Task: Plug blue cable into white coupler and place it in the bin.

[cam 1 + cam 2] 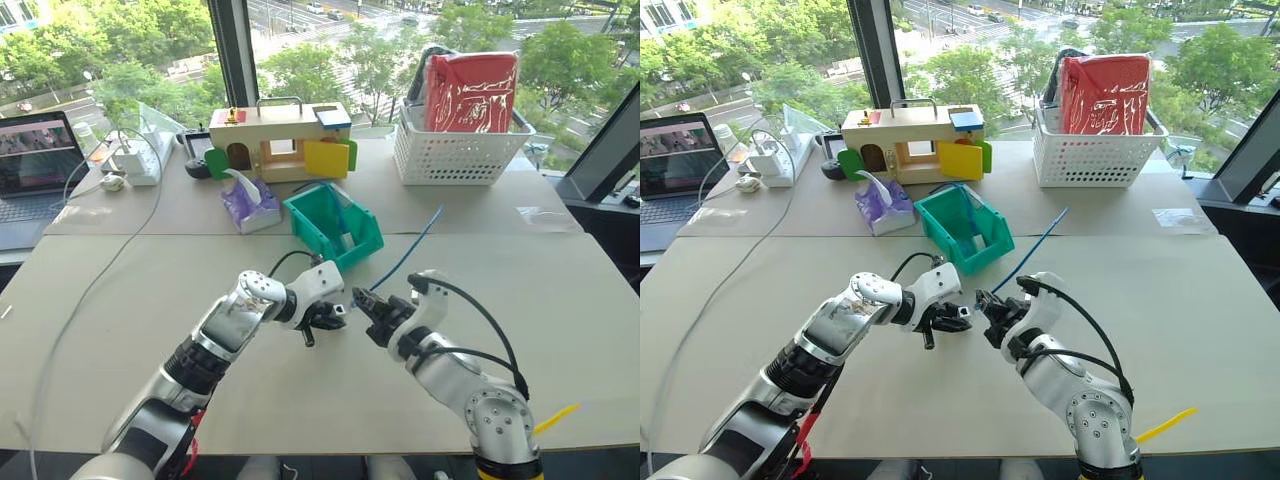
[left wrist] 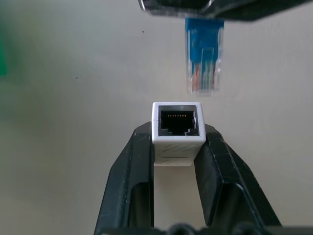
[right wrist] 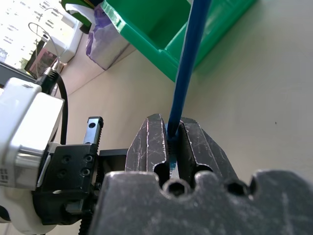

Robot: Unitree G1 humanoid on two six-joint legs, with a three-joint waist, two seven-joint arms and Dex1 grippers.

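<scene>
The white coupler (image 2: 177, 132) is pinched between the black fingers of my left gripper (image 1: 325, 318), its dark socket facing outward. Just in front of that socket, a small gap away, hangs the clear plug (image 2: 203, 54) of the blue cable (image 1: 405, 255). My right gripper (image 1: 362, 300) is shut on the cable just behind the plug, and the rest of the cable trails up and away over the table toward the back right. The two grippers face each other above the middle of the table. The teal-green bin (image 1: 310, 232) stands just behind them, its cut-away front toward me.
A white lattice basket (image 1: 455, 150) with a red bag stands at the back right. A wooden toy house (image 1: 280, 140) and a purple tissue pack (image 1: 250, 205) sit behind the bin. At the far left are a laptop (image 1: 35, 160), a power strip (image 1: 135, 160) and a white cord (image 1: 100, 270).
</scene>
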